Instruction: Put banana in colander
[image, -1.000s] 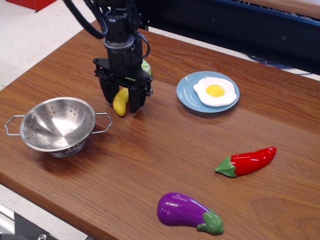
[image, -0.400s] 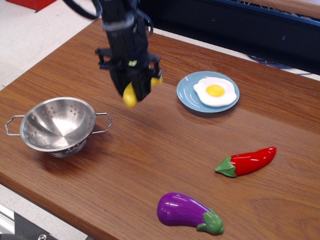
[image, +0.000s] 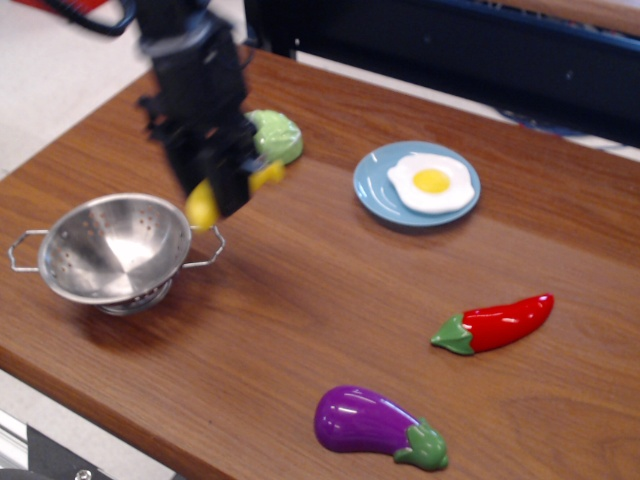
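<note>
Observation.image is the only view, and it's blurry around the arm. From where I stand, the black gripper (image: 222, 190) is clamped on the yellow banana (image: 204, 205), holding it in the air just beside the right rim of the steel colander (image: 112, 250), which sits near the table's left edge. Green cabbage half (image: 274, 136) lies behind the arm toward the far edge. Blue plate (image: 374, 186) with a fried egg (image: 430, 183) sits further right. Red chili pepper (image: 494, 323) is toward the right edge, and the purple eggplant (image: 375, 424) is by the near edge.
</note>
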